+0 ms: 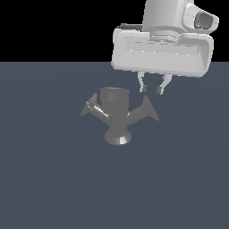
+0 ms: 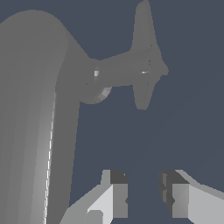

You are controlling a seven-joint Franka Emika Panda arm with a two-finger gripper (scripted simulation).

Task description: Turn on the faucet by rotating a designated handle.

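Observation:
The dull grey faucet (image 1: 115,109) stands on the dark floor, its flared round foot (image 1: 117,137) toward the front. The handle (image 1: 145,111), the thicker arm with a broad cone end, angles toward the exterior view's right. The slimmer glossy arm (image 1: 92,108) angles to the left. My gripper (image 1: 151,90) hovers just above the handle's flared end, open and empty, touching nothing. In the wrist view the faucet body (image 2: 30,109) fills one side. An arm that looks like the handle (image 2: 131,70) juts from it beyond my gripper (image 2: 143,197).
A flat dark blue-grey floor (image 1: 53,179) spreads all around the faucet. The white hand housing (image 1: 161,53) hangs above the faucet's right side in the exterior view.

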